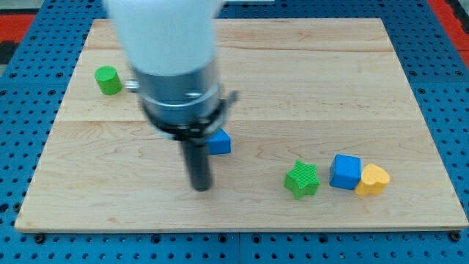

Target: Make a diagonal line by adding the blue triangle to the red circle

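My tip rests on the wooden board at the lower middle-left. A blue block, partly hidden behind the rod, lies just up and to the right of the tip; its shape is unclear, it may be the blue triangle. No red circle shows; the arm's body covers much of the upper left board and could hide it.
A green cylinder stands near the upper left. A green star, a blue cube and a yellow heart sit in a row at the lower right. A blue pegboard surrounds the board.
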### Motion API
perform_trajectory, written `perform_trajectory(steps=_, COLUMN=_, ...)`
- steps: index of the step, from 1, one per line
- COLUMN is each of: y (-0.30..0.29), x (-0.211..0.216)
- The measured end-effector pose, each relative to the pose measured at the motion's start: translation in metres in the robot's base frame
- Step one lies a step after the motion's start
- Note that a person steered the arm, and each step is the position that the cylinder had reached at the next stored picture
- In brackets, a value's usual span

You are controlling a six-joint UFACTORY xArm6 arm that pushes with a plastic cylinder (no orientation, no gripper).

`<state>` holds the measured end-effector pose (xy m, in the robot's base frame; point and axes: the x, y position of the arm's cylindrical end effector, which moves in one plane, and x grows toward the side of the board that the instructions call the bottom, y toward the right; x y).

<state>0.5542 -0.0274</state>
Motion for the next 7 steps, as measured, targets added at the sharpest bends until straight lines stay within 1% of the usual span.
perform_trajectory(steps=1, y=0.013, x=-0.038)
perform_trajectory(steps=2, y=-0.060, x=-0.067)
perform_trajectory(steps=3, y=-0.055, x=-0.042)
perform_trajectory(steps=4, y=-0.023, x=-0.013)
perform_trajectory(steps=5, y=-0.021, x=-0.042)
perform_trajectory(steps=6, y=-0.002, x=-0.070)
perform_trajectory(steps=7, y=0.021, x=-0.082)
